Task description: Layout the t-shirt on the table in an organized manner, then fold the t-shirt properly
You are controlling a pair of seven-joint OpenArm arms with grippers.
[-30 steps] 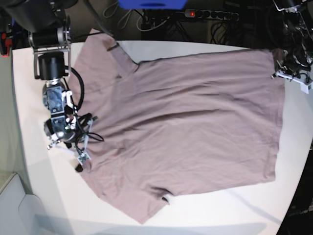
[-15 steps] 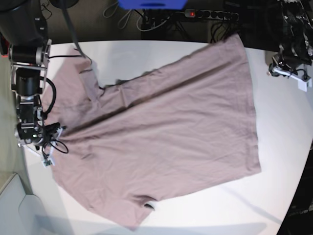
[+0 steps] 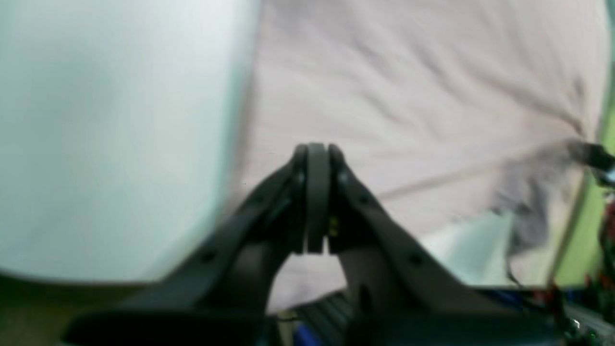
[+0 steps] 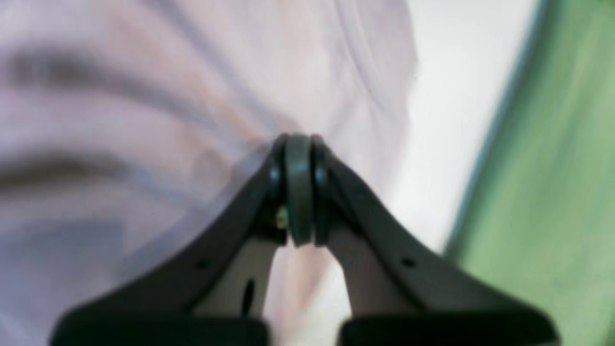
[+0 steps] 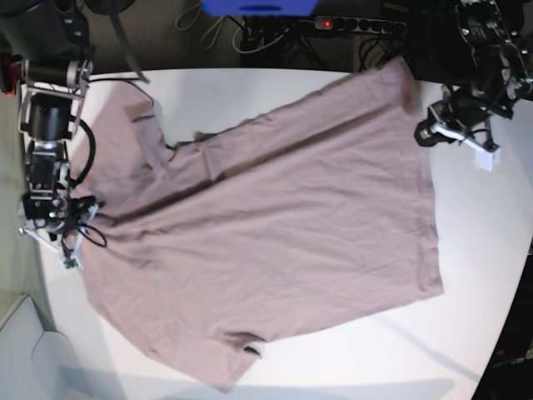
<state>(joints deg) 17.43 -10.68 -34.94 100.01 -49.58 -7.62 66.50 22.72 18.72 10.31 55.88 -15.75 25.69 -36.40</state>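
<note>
The mauve t-shirt point(image 5: 275, 217) lies spread and slanted across the white table point(image 5: 483, 250), collar and sleeves toward the left, hem toward the right. At the table's left edge, my right gripper point(image 5: 73, 254) is shut on the t-shirt's shoulder edge. In the right wrist view, wrinkles in the cloth point(image 4: 144, 120) run into the closed gripper tips point(image 4: 298, 144). My left gripper point(image 5: 422, 133) sits at the hem's upper right edge. In the left wrist view its jaws point(image 3: 316, 151) are shut, with no cloth visible between them and the shirt point(image 3: 408, 96) lying beyond.
A power strip point(image 5: 358, 25) with a red light, cables and a blue object point(image 5: 258, 7) lie behind the table's far edge. Green floor point(image 4: 552, 168) shows past the table's edge by the right gripper. Bare white tabletop point(image 3: 120, 120) lies beside the hem.
The right gripper has dragged the shirt left and turned it, so the hem corner left the left gripper. The left arm has since moved left to the hem's edge.
</note>
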